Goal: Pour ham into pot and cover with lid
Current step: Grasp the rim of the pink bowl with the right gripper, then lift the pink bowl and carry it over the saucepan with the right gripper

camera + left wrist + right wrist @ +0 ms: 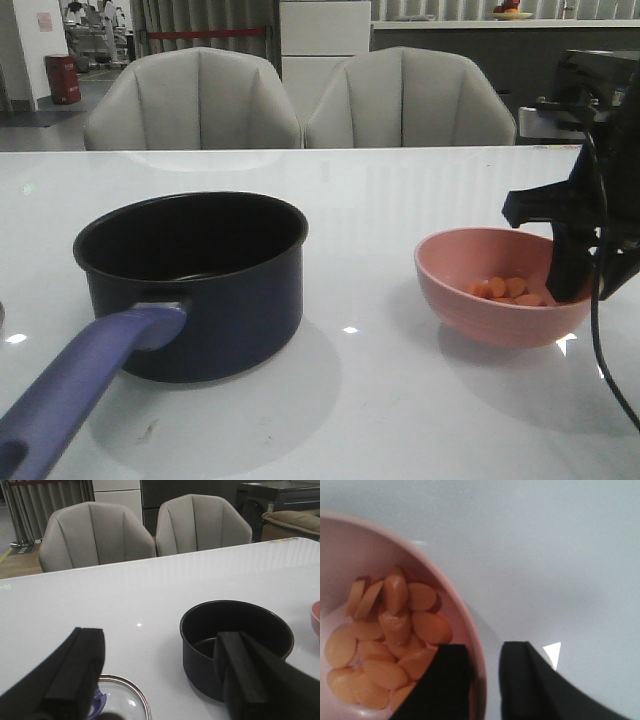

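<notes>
Right now your right gripper [482,682] straddles the rim of the pink bowl [470,305]; one finger is inside the bowl, the other outside, rim in the gap between them; the jaws are narrowly parted and you can't tell from the right wrist view whether the pads actually bear on the rim. In the front view the right arm comes down from the upper right, wrist pointed steeply downward, finger tip dipping into the bowl at its right side; a black cable hangs off the arm toward the table [400,400].

The ham [385,640] sits in the bowl bottom, a loose pile of thin orange slices, overlapping; the inner finger is just beside the pile, possibly touching the nearest slice; the bowl sits tipped to the right on the table, right of the pot and apart from it.

The pot [195,280] is left of centre, upright, black inside, with its long purple-blue handle [75,390] pointing toward the camera at lower left.

Your left gripper [160,680] is spread wide, holding nothing; both fingers are dark and blurred in the left wrist view; it is held well above the table, looking forward across the table, the pot seen behind one finger; the lid [125,702] lies flat on the table just below the other finger, only partly in view, steel rim and a bit of the blue knob showing; two grey chairs [300,100] stand behind the table.
</notes>
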You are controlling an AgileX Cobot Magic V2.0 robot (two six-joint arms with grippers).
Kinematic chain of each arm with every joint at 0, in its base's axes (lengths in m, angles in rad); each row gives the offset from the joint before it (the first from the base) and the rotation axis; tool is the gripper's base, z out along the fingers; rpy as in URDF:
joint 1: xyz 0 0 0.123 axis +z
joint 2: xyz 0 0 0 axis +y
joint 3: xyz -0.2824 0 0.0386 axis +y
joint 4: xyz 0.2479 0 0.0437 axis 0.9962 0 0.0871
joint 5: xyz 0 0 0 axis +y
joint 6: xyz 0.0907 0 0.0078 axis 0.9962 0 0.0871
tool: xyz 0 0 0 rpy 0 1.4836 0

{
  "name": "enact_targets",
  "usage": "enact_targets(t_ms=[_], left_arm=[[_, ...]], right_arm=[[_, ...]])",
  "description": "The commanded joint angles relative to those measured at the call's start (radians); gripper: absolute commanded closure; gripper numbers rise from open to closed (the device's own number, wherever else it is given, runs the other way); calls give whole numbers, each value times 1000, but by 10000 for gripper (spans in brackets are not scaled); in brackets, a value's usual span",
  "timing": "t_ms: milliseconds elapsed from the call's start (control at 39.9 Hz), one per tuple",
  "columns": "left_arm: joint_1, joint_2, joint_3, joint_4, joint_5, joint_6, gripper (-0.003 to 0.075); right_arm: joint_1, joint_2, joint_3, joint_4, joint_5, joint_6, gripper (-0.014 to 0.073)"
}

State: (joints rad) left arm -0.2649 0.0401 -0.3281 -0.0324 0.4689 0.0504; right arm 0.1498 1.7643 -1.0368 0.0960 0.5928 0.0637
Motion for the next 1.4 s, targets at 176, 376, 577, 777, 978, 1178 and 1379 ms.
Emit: enact_targets(t_ms=[176, 376, 577, 777, 978, 1178, 1379], left_arm=[[-8, 13, -25, -11, -85, -1, 218], [-8, 13, -25, -11, -85, -1, 218], [-8, 13, -25, -11, -85, -1, 218], [-8, 13, -25, -11, -85, -1, 218], [-8, 13, -25, -13, -85, -1, 218], [-8, 13, -25, -13, -85, -1, 218], [-8, 13, -25, -13, -85, -1, 218]], right_arm=[[-2, -26, -35, 18, -76, -13, 452], [-2, -34, -66, 25, -57, -12, 452], [63, -80, -206, 8, -12, -64, 452], [195, -113, -357, -138, -18, -84, 452], [354, -111, -451, -408, -88, -57, 452], [467, -106, -457, -742, -219, 106, 452], [513, -61, -457, -1040, -322, 302, 452]])
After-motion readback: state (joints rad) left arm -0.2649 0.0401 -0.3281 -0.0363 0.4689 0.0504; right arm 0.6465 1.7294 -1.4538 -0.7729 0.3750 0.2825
